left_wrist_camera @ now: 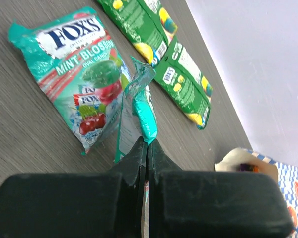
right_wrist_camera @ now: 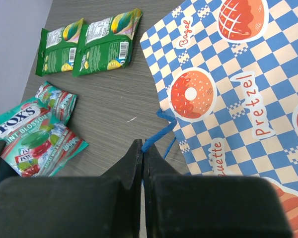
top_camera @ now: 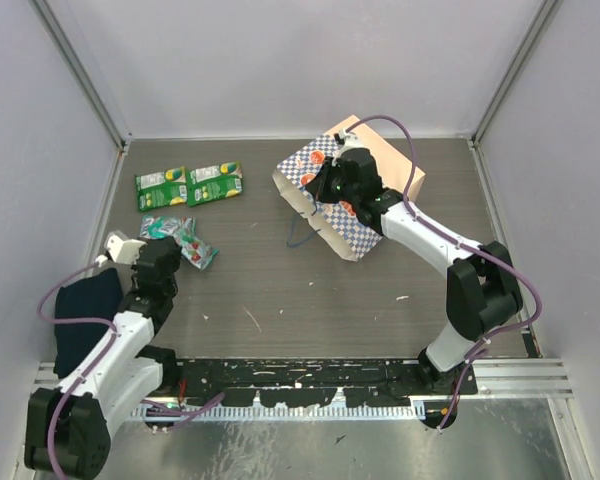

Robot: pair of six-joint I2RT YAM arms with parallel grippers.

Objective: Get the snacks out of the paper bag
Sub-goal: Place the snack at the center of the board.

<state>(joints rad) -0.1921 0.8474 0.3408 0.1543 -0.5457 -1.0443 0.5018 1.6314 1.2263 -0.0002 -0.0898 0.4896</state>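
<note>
The paper bag (top_camera: 355,190) lies tilted at centre right, blue-and-white checkered with red-orange marks; it also shows in the right wrist view (right_wrist_camera: 238,84). My right gripper (right_wrist_camera: 143,148) is shut on its blue cord handle (right_wrist_camera: 156,136), above the bag's mouth in the top view (top_camera: 327,190). Two green snack packets (top_camera: 160,187) (top_camera: 216,182) lie flat at far left. A teal packet (left_wrist_camera: 72,64) lies flat near them. My left gripper (left_wrist_camera: 148,145) is shut on the edge of a second teal packet (left_wrist_camera: 143,106), beside the first one (top_camera: 168,250). The bag's inside is hidden.
A dark blue cloth (top_camera: 85,312) lies at the near left beside the left arm. A second blue handle loop (top_camera: 300,235) hangs out in front of the bag. Grey walls enclose the table on three sides; a metal rail (top_camera: 510,375) runs along the near edge.
</note>
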